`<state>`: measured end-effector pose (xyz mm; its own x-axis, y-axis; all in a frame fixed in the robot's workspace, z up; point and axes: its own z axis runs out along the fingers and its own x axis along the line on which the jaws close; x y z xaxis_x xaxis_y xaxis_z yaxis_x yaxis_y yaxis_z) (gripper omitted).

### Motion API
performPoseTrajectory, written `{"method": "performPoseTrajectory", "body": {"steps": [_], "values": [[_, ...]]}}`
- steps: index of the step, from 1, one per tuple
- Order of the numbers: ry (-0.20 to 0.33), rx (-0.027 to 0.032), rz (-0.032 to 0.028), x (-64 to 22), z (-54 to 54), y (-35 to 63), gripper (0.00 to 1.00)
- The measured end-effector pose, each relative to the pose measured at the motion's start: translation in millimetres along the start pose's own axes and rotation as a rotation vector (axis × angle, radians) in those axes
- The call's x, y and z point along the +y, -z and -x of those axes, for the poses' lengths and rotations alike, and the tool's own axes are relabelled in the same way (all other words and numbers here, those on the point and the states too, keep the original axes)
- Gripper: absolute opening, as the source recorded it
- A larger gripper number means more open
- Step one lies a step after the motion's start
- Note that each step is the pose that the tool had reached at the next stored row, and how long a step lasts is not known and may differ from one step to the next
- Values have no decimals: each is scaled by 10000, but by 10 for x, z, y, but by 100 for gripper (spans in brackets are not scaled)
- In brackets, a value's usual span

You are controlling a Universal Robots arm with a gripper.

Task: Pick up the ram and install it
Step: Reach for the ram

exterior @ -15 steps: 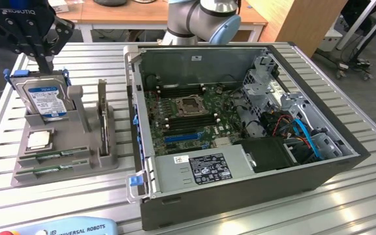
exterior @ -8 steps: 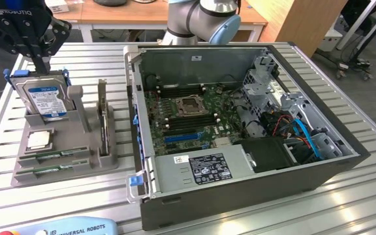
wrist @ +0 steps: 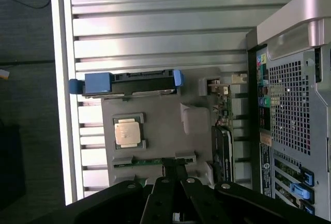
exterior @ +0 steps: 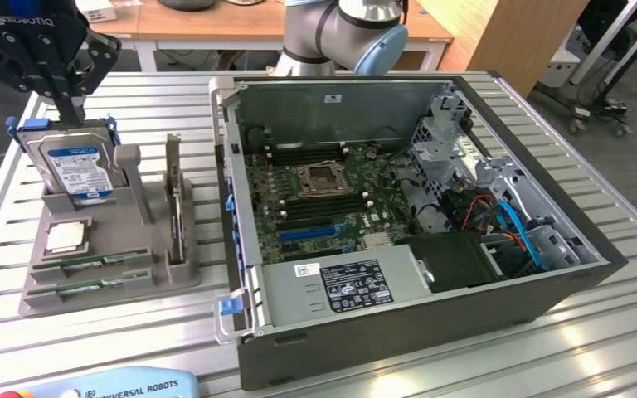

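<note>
Closest to us in the exterior view, a teach pendant [exterior: 109, 386] pokes in at the table edge, and right behind it sits the open computer case [exterior: 407, 332], motherboard [exterior: 318, 186] exposed. Over on the exterior view's left, the grey holder [exterior: 142, 282] carries the parts: hard drive [exterior: 75, 170] standing upright, processor chip [exterior: 66, 238] lying flat, and there's the ram [exterior: 95, 264], upright on its long edge in its groove near the holder's front, with a second green stick [exterior: 80, 288] just beside it. The gripper [exterior: 73, 116] hangs high above the holder, pinched together and carrying nothing.

Over to the wrist view: the fingertips [wrist: 168, 169] press tight against each other, lined up over the ram [wrist: 150, 161], which lies seated in the holder near the processor chip [wrist: 128, 132]. The hard drive, blue tabs at each end, sits beyond the chip. The case's rear panel [wrist: 289, 105] stands alongside the holder.
</note>
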<state>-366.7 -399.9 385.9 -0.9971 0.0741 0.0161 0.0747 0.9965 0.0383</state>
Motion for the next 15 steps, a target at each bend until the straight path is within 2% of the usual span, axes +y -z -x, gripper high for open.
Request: {"method": "performPoseTrajectory", "body": {"steps": [3,15], "values": [[1,0,0,-37,4,2,10],[1,0,0,-273,22,11,10]]}}
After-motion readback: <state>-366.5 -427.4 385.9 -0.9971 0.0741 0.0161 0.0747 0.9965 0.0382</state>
